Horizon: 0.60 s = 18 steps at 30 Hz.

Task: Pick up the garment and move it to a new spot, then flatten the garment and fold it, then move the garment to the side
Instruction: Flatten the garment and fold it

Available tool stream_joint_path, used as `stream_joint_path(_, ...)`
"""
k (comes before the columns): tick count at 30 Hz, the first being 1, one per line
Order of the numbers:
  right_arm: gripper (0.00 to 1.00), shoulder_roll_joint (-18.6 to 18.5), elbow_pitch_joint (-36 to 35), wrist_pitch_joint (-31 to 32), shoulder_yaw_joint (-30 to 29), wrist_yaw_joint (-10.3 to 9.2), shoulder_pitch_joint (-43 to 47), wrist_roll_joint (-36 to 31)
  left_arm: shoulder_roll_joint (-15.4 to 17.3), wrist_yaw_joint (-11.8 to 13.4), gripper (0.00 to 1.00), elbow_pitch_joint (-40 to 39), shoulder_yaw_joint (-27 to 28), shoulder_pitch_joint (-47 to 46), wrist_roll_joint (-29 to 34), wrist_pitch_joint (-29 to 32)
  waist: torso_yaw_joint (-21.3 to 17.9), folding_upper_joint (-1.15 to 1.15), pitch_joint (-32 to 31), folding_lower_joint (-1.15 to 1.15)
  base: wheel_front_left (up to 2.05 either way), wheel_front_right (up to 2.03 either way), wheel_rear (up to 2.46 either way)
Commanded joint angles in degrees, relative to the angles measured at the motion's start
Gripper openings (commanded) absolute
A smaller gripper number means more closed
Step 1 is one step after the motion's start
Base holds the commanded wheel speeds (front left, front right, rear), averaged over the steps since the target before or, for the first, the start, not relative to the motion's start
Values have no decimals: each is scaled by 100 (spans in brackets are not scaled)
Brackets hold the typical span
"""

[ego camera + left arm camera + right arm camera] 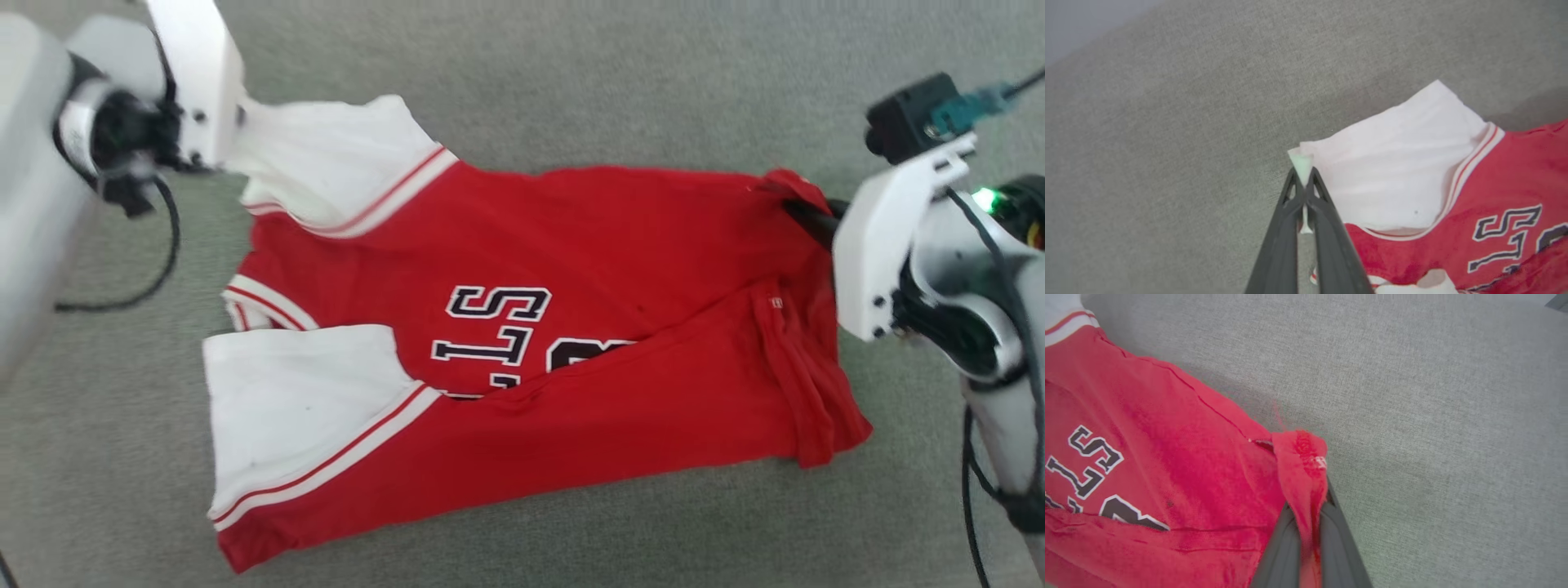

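Desk: Mid-frame in the head view, what's there?
Me: The garment (571,269), spread on the grey cloth (571,82). My left gripper (1303,179) pinches its white sleeve (1392,163) at upper left; my right gripper (1308,510) clamps a red hem corner (1302,457) at right.

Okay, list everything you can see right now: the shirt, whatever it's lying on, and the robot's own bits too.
garment: one, bright red with white sleeves and striped trim, spread across the middle of the surface, lower part folded over.
lettering: one print, black outlined in white, on the garment's chest, partly under the fold.
surface: one, grey woven fabric, beneath everything.
cable: one, black, looping below the left arm.
left tool: one, dark, shut on a white sleeve corner.
right tool: one, dark, shut on a red corner at the end opposite the sleeves.
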Motion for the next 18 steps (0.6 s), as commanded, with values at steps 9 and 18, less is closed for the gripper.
stream_joint_path(9,0,-299,-1136,411,-529,0,1075,-23,1096,1323,0,-3115,-101,1286,-192,632,344,0,-465,0,0,0,0)
stream_joint_path(18,0,-233,-1471,835,-1012,-1,2065,-132,2166,2790,0,-5909,-296,2866,-488,753,434,0,-490,0,0,0,0)
